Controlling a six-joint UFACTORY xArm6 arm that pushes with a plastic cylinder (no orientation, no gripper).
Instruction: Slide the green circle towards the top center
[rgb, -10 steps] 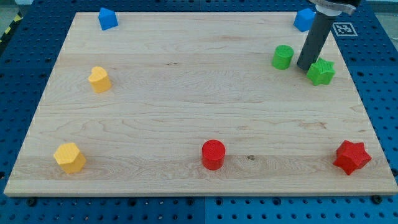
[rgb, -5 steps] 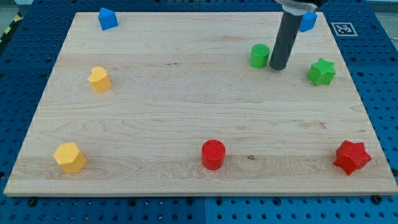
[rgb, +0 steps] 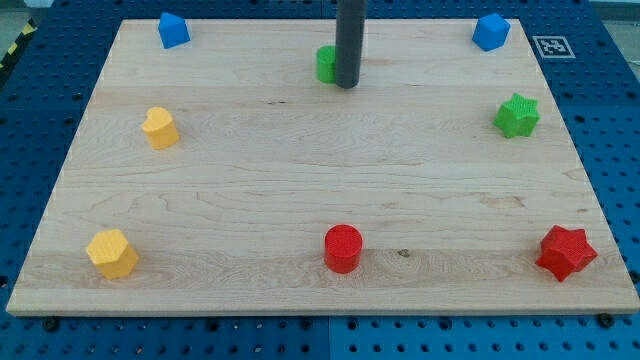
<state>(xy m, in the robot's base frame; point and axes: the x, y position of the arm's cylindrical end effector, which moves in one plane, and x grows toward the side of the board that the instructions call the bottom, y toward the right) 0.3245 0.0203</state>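
Green round plastic block (rgb: 325, 63) touching my tip (rgb: 346, 85) on the view's left, half hidden by rod, near top centre of wooden surface (rgb: 300, 170). No claw visible here.

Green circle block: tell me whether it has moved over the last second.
Yes. The green circle block slid towards the view's left and slightly up, away from the unmoved green star block. My tip sits against its right side.

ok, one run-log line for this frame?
task: slide green circle top center | my tip: against its right side | block: near top center | green star: right
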